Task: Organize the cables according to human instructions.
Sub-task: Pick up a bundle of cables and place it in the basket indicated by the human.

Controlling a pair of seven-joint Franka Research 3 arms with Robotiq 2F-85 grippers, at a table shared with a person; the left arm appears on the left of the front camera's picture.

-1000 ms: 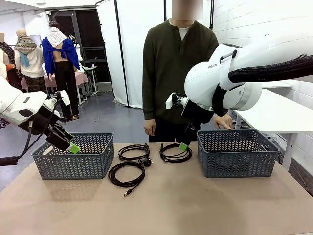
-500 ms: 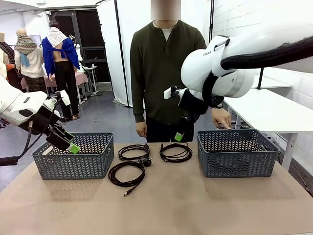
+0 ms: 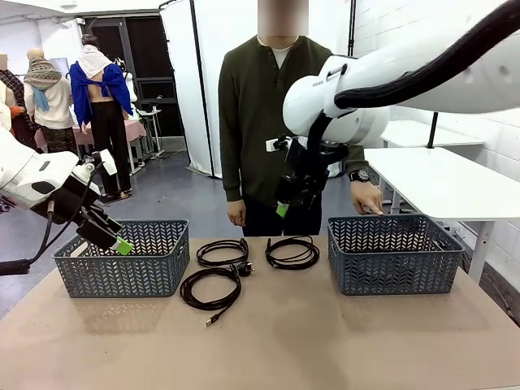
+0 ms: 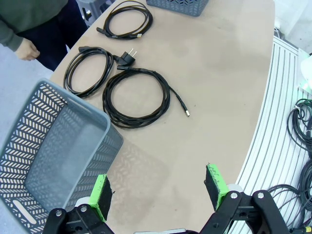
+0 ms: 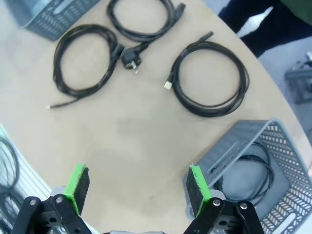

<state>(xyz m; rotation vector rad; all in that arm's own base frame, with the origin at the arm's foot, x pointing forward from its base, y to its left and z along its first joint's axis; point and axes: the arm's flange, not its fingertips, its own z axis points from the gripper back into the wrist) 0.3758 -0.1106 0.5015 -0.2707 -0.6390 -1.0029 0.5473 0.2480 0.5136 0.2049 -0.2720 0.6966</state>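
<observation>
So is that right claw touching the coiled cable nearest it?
Apart. The front view shows the right gripper hanging open in the air above the coiled cable, with a clear gap between them. The right wrist view has nothing between its fingers.

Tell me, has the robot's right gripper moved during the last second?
Yes. The right gripper has risen and drifted toward picture left, away from the right basket.

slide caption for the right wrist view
Open right gripper above three coiled black cables on the table, a fourth cable in the grey basket.
</observation>
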